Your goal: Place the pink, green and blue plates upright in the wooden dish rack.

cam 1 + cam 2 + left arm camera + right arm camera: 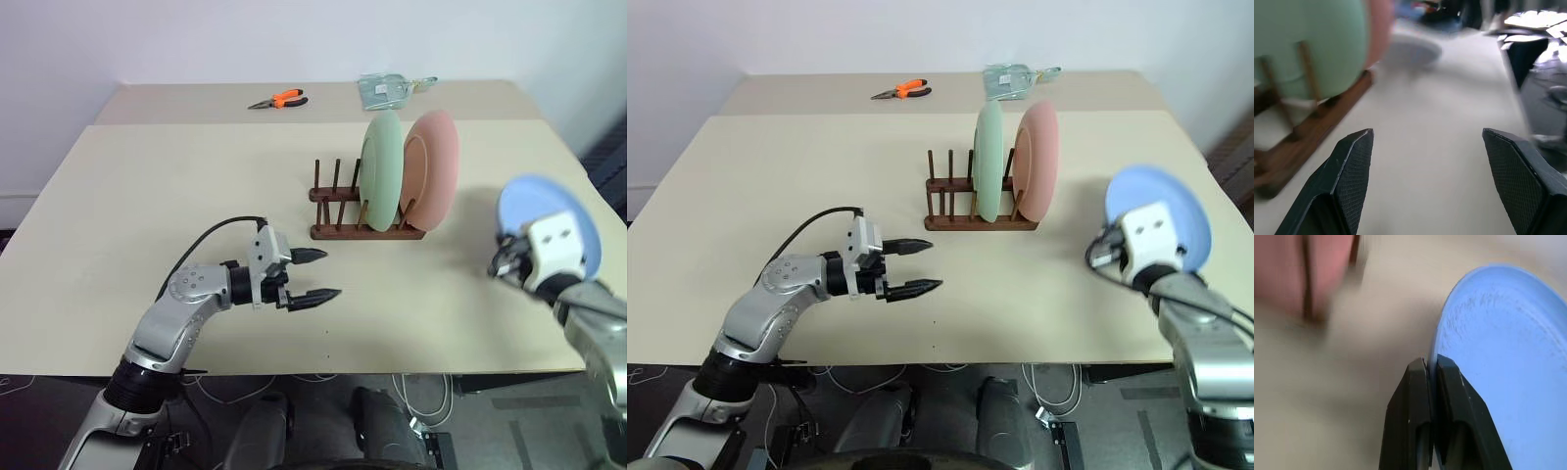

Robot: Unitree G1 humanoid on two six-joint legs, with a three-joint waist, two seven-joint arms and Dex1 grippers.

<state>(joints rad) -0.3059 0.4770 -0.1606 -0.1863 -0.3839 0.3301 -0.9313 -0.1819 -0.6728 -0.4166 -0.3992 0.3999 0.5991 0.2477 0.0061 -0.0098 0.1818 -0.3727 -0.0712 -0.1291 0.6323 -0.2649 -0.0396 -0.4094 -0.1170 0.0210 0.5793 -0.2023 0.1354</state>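
The wooden dish rack [338, 231] stands past the middle of the table. The green plate [382, 168] and the pink plate [436, 162] stand upright in its right end; its left pegs are bare. Off to the right, above the table's right side, the blue plate [549, 211] is held up on edge. In the right wrist view my right gripper [1432, 366] is shut on the blue plate's [1498, 357] rim. My left gripper [331, 274] hovers open and empty in front of the rack, pointing right, and its fingertips [1359, 147] stand wide apart in the left wrist view.
Orange-handled pliers [279, 99] and a pale flat packet [387, 90] lie on the far table behind the rack. The beige table [147, 196] has bare surface to the left of the rack and in front of it.
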